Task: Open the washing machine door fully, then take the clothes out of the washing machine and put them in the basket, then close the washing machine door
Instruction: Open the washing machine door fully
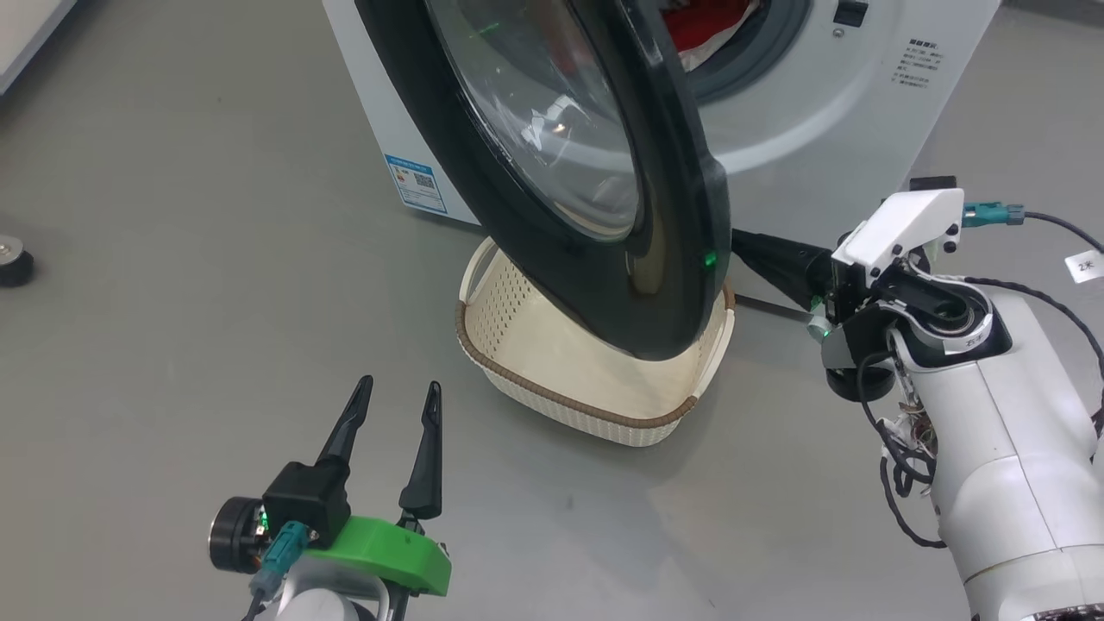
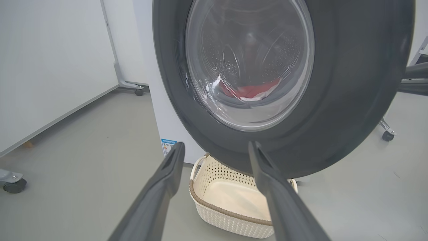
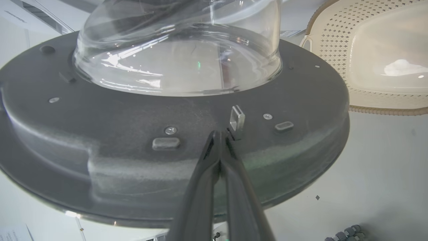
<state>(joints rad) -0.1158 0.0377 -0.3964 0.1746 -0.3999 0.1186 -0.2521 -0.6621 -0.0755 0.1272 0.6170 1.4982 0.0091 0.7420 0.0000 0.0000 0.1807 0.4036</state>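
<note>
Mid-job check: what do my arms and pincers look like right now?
Left pincer: two long black tapering fingers, black block, bright green mount, teal plug. Right pincer: dark fingers. Right arm: glossy white shell, white angular bracket, loose black cables, teal plug.

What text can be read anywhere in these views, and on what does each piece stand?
"2米": small white paper tag at the head view's right edge.
Blue rectangular label on the big white washing machine: too small to read.
Grey printed lines on its front: too small to read.
</note>
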